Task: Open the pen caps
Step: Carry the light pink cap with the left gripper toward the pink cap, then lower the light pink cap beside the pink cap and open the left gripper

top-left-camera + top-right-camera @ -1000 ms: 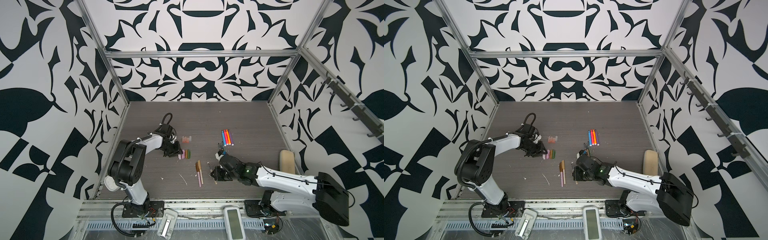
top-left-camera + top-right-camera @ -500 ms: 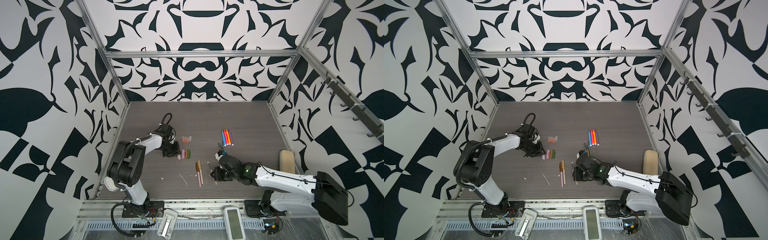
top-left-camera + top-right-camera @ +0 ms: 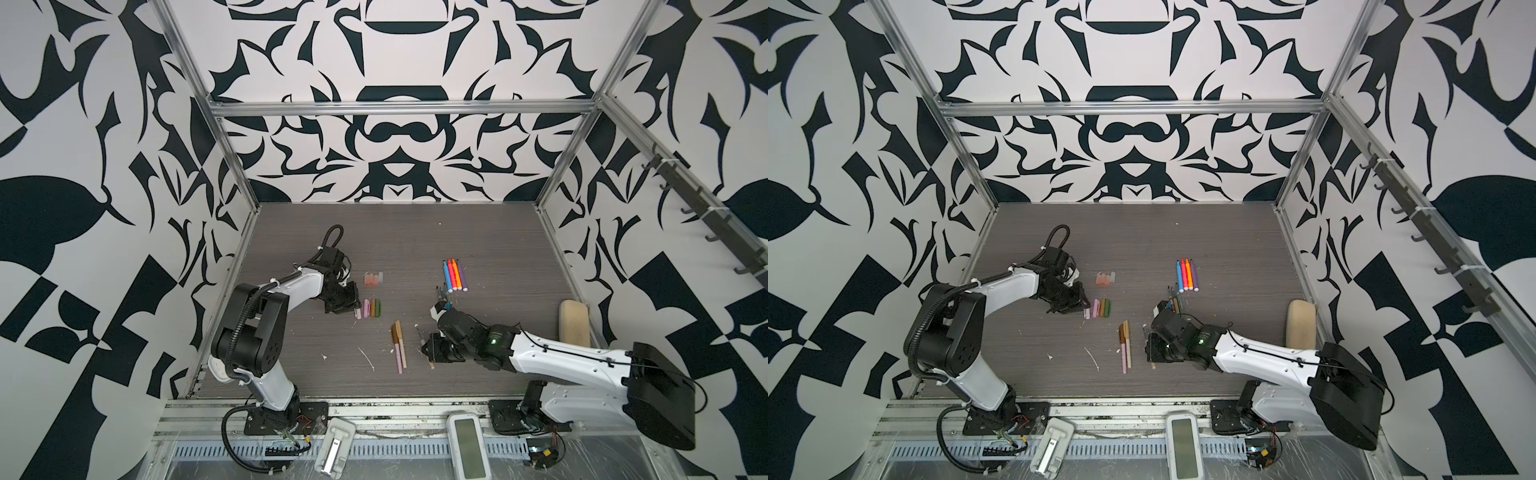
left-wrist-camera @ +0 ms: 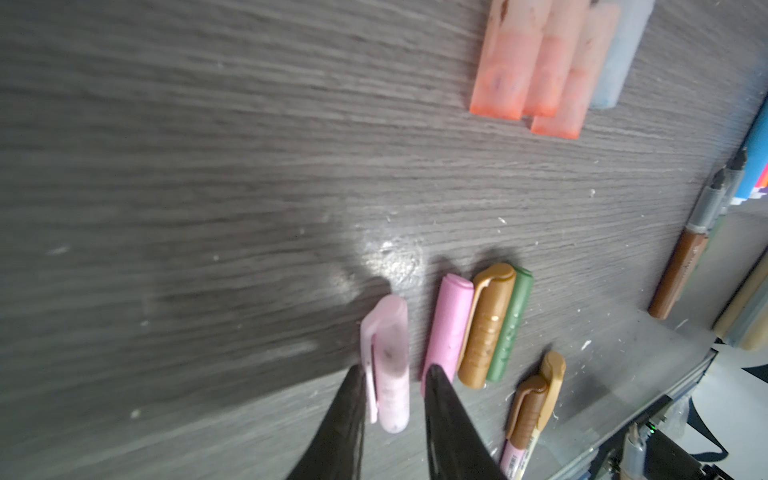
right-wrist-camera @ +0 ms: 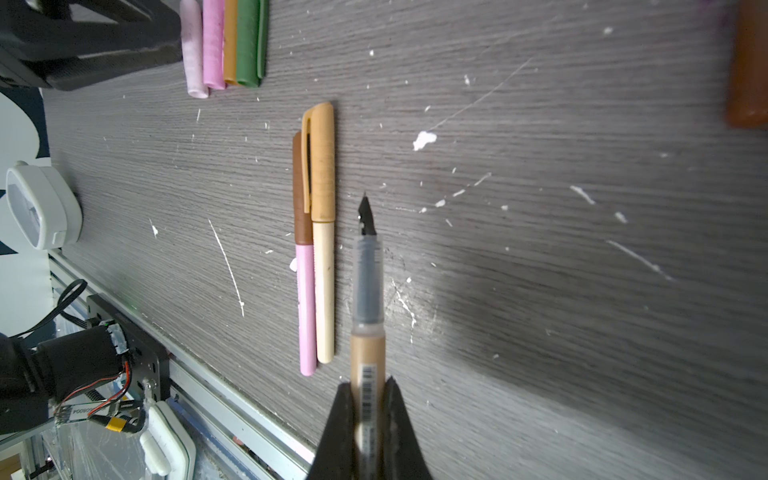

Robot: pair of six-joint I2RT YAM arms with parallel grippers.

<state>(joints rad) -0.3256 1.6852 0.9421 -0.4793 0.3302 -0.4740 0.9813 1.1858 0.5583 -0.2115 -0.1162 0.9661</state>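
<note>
1. In both top views, the dark grey wood-grain table [image 3: 498, 232] carries four bright marker pens [image 3: 454, 274] [image 3: 1187, 274] (blue, red, orange, purple) laid side by side. There are also four translucent pinkish caps [image 3: 373, 279] in a row, four opaque caps [image 3: 372, 307] just nearer, and two capped slim pens [image 3: 398, 345] touching each other. The left gripper [image 3: 353, 311] sits at the opaque row's left end, and the right gripper [image 3: 428, 353] just right of the capped pair. More slim pens [image 3: 1175, 303] lie behind the right arm, partly hidden, so their count is unclear. A beige rounded block [image 3: 574, 322] lies by the right wall. The left arm has shifted slightly to the left since a second ago.
2. In the left wrist view, the left gripper [image 4: 394, 372] has its jaws slightly apart astride the pale pink clipped cap [image 4: 388, 332]. One tip meets the clip and the other stands clear. Beside it, the pink cap [image 4: 446, 324], ochre-brown cap [image 4: 486, 324] and green cap [image 4: 510, 328] touch one another.
3. In the right wrist view, the right gripper [image 5: 368, 399] is clamped on a tan barcoded pen [image 5: 368, 349], uncapped, with its black nib [image 5: 365, 216] bare. Just beside it lie the pink pen with brown cap [image 5: 305, 299] and the cream pen with ochre cap [image 5: 324, 282]. White flecks [image 5: 424, 139] dot the table.
</note>
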